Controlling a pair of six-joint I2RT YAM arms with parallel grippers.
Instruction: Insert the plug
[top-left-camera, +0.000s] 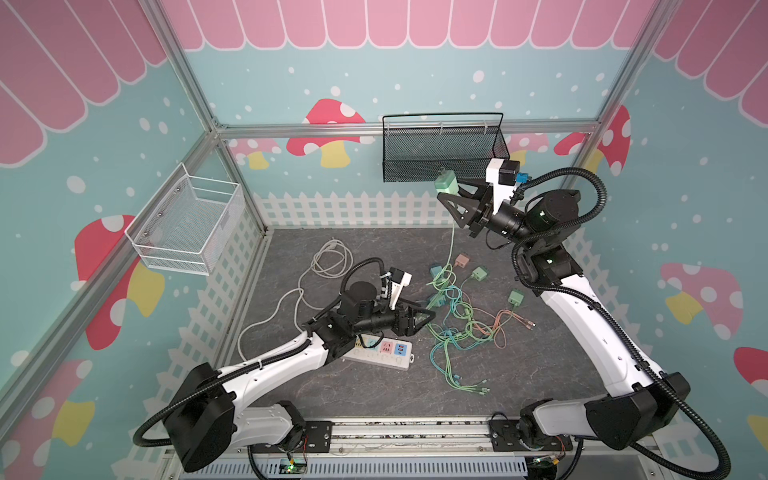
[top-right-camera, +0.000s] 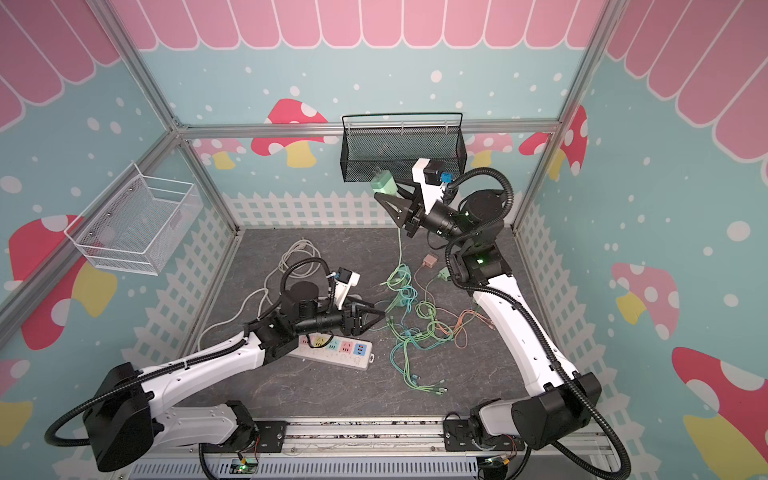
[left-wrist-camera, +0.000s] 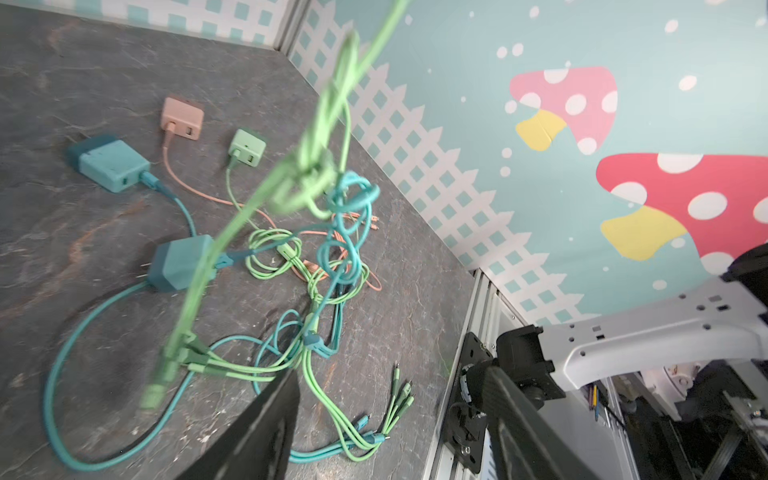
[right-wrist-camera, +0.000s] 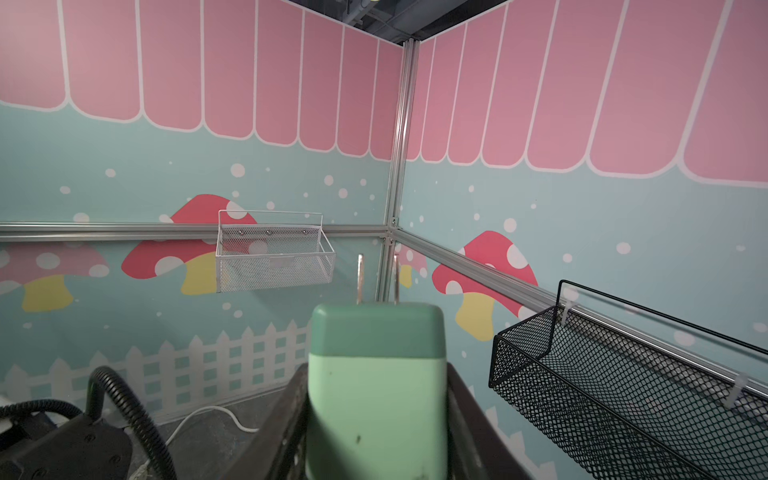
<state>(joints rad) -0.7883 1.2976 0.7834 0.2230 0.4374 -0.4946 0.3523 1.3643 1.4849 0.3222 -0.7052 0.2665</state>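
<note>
The right tool (top-left-camera: 447, 190) is clamped on the green plug (top-left-camera: 446, 182), its two black fingers pressing the pale green body from either side, as the right wrist view shows (right-wrist-camera: 376, 386). The plug's darker green cap and two metal prongs (right-wrist-camera: 360, 277) stick out beyond the tool's tips, pointing away from it. The tool and plug are raised high above the desk (top-left-camera: 540, 365). In both top views the plug overlaps the lower edge of the black mesh basket (top-left-camera: 444, 153); the right wrist view shows that basket off to one side of it. A green cable (top-left-camera: 451, 245) hangs from the plug, below the tool, down into the tangle of cables (top-left-camera: 457, 322) on the desk.

The left tool (top-left-camera: 430, 318) is well above the desk with its jaws standing apart. The left wrist view shows nothing between them. Its tips point at the near edge of the tangle, close to a teal adapter (left-wrist-camera: 183, 262). The hanging green cable crosses that view as a blur (left-wrist-camera: 332, 95).

The white power strip (top-left-camera: 386, 353) lies flat on the desk behind the left tool, partly under that arm's wrist and well apart from the plug. Its coloured sockets face up.

Beyond the left tool's tips lie a pink adapter (top-left-camera: 461, 261) and two green adapters (top-left-camera: 478, 273) (top-left-camera: 515, 298). A loose white cord (top-left-camera: 332, 259) lies on the far side of the left arm. A white mesh basket (top-left-camera: 191, 220) hangs on the wall.
</note>
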